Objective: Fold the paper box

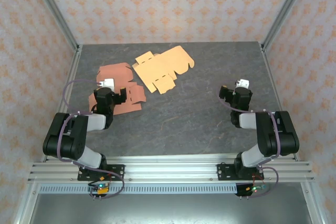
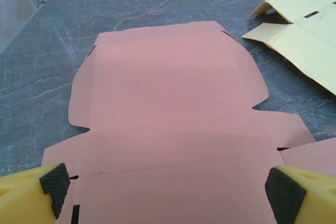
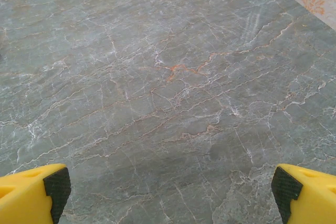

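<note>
Left pincer (image 2: 168, 192) gapes wide over the flat pink box blank (image 2: 168, 103) near the surface's (image 3: 168, 77) left edge, right pincer (image 3: 170, 187) equally wide by the right edge, so the unpinned thin sheet may slide toward the yellow blank (image 1: 163, 69) rather than crease.

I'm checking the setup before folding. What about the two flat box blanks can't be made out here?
- Pink blank: top view, the left arm covers part of it; left wrist view, the bottom edge cuts off its near end.
- Yellow blank: left wrist view, cut off by the right edge.
</note>
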`<action>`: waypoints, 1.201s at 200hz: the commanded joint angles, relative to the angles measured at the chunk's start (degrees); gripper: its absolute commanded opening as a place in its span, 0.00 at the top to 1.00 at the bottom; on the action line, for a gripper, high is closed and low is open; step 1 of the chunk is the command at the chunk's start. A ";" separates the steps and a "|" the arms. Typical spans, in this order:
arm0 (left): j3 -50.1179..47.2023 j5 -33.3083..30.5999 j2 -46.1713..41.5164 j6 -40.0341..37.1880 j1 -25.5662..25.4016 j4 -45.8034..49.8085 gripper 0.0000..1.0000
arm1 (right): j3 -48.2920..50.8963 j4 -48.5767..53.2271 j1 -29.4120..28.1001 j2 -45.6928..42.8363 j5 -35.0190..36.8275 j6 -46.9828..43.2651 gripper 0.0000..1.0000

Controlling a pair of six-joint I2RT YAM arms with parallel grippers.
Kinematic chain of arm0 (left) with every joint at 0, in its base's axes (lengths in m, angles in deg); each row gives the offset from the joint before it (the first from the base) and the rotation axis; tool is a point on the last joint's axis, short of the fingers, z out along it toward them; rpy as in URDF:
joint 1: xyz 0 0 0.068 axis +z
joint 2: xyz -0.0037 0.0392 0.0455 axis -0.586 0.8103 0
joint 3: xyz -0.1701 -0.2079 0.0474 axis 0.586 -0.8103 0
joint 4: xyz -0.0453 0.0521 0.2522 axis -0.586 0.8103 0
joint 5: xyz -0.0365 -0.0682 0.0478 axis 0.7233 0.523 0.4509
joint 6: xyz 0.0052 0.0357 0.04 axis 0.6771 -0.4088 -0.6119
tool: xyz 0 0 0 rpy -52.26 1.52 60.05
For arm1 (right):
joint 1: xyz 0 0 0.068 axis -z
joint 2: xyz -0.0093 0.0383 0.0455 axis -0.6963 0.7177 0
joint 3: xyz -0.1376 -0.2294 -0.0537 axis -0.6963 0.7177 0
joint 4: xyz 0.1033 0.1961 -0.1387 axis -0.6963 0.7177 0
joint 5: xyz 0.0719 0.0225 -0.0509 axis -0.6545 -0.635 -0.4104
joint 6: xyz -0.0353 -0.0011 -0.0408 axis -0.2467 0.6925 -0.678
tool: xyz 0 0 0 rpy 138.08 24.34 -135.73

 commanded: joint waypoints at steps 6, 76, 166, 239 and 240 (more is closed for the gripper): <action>0.77 -1.09 -0.35 0.30 0.10 -0.76 0.00 | -0.51 -0.79 0.39 0.01 0.56 0.45 0.01; 0.77 -1.09 -0.29 0.28 0.11 -0.68 0.00 | -0.52 -0.84 0.35 0.03 0.55 0.47 0.01; 0.79 -0.99 -0.26 0.42 0.14 -0.56 0.00 | -0.51 -0.85 0.37 0.02 0.54 0.46 0.01; 15.94 -1.06 -15.61 13.40 -0.24 39.84 0.00 | -3.18 13.82 0.37 -12.77 5.70 2.46 0.01; 16.14 -0.95 -15.85 13.99 -0.29 40.37 0.00 | -3.29 14.34 0.39 -13.18 5.73 2.55 0.01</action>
